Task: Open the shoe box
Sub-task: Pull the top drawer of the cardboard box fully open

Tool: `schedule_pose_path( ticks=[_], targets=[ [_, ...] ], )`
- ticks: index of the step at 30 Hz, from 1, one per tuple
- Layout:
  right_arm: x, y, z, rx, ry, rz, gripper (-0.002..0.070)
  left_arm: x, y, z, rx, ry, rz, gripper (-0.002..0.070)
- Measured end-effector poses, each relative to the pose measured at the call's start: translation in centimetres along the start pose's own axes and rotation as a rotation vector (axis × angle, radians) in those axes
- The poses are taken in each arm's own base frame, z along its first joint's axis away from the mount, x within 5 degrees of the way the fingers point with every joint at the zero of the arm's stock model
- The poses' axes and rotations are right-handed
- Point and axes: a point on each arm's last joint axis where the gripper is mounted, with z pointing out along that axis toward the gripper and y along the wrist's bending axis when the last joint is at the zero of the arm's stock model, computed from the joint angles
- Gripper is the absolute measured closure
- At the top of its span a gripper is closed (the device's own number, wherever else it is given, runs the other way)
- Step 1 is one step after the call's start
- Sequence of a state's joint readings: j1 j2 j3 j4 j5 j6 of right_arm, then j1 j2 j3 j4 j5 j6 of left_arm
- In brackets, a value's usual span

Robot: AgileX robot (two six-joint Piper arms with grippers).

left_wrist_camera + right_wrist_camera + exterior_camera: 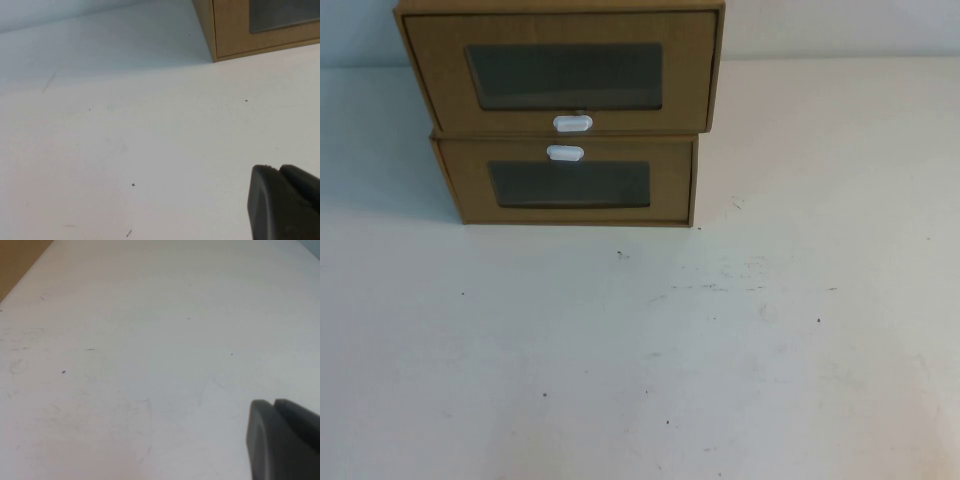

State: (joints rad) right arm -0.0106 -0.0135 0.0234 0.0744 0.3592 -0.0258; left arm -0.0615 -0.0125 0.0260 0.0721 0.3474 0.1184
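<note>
Shoe box stack [570,130] of 2 brown cardboard boxes is my landmark, both fronts closed. Nearest me, short of the stack's left front corner, my left gripper [279,170] hangs clenched on nothing over the white, speckled tabletop [650,360]. My right gripper [274,404] hangs off the stack's right side, also clenched and empty. Farther back, the lower box [670,185] rests on the tabletop, with a white oval handle [565,153] above its dark window. The upper box [440,60] sits directly on it, with its white handle [573,123] below the window.

Lab-like setup — bare white table [770,380]
</note>
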Motion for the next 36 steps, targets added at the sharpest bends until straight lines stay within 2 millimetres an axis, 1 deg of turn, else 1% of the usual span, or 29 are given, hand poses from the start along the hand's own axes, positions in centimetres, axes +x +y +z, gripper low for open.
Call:
schedule_pose_path(
  ticks=[9,12,15,19,21,25,35,36],
  targets=[
    [0.0,0.0,0.0,0.0,0.0,0.0,0.0689,-0.1,0.0,0.0,0.001,-0.007,-0.008,0.068],
    [0.0,0.0,0.0,0.0,0.0,0.0,0.069,-0.4,-0.1,0.0,0.007,-0.045,-0.063,0.068],
    [0.0,0.0,0.0,0.0,0.0,0.0,0.069,-1.2,-0.1,-0.1,0.026,-0.129,-0.219,0.068],
    [0.0,0.0,0.0,0.0,0.0,0.0,0.0689,-2.5,0.1,-0.4,0.055,-0.277,-0.491,0.068],
    [0.0,0.0,0.0,0.0,0.0,0.0,0.0689,-2.9,0.3,-0.5,0.059,-0.329,-0.554,0.068],
    [0.0,0.0,0.0,0.0,0.0,0.0,0.0689,-3.2,0.4,-0.6,0.058,-0.367,-0.578,0.068],
    [0.0,0.0,0.0,0.0,0.0,0.0,0.0689,-3.0,0.3,-0.5,0.065,-0.334,-0.587,0.068],
    [0.0,0.0,0.0,0.0,0.0,0.0,0.0689,-3.3,0.3,-0.6,0.069,-0.317,-0.589,0.068]
  ],
)
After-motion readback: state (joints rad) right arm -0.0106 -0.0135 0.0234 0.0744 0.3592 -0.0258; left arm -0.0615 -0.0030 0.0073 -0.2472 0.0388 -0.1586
